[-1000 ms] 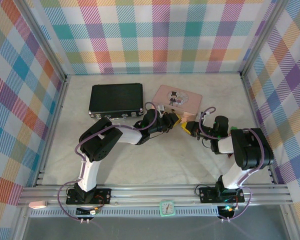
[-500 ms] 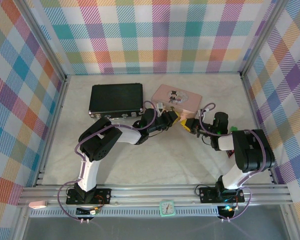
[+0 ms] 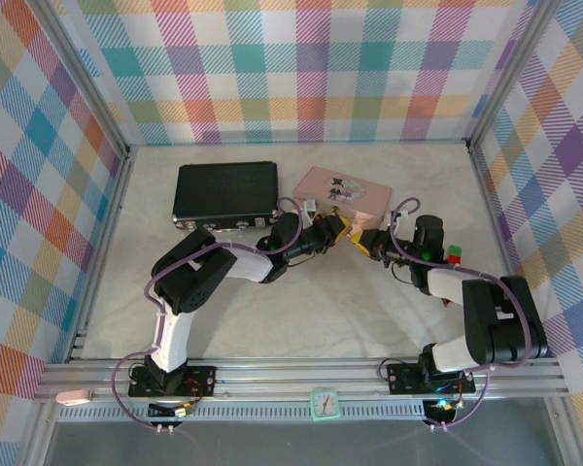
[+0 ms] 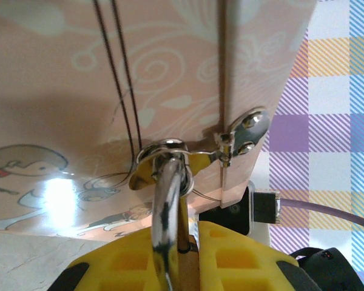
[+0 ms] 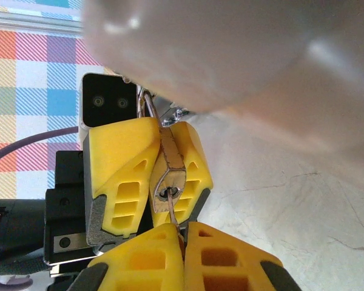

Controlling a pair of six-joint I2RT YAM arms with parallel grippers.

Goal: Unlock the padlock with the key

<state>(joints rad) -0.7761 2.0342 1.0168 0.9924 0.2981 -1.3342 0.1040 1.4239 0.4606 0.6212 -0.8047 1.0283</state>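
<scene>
— Well, holding what?
— Gripping padlock [image 5: 168,176] in left claw [image 3: 336,231], hung on hasp [image 4: 242,130] of tin [image 3: 345,189], keyhole [image 5: 168,193] towards right claw [image 3: 366,243].
— And key [image 5: 176,219]?
— Pinched tight in right claw, tip at keyhole, lying along padlock's long axis. Probably needs only turning.
— Counted?
— One padlock, one key, one tin, one black case [image 3: 225,189] on worktop [image 3: 321,320].
</scene>
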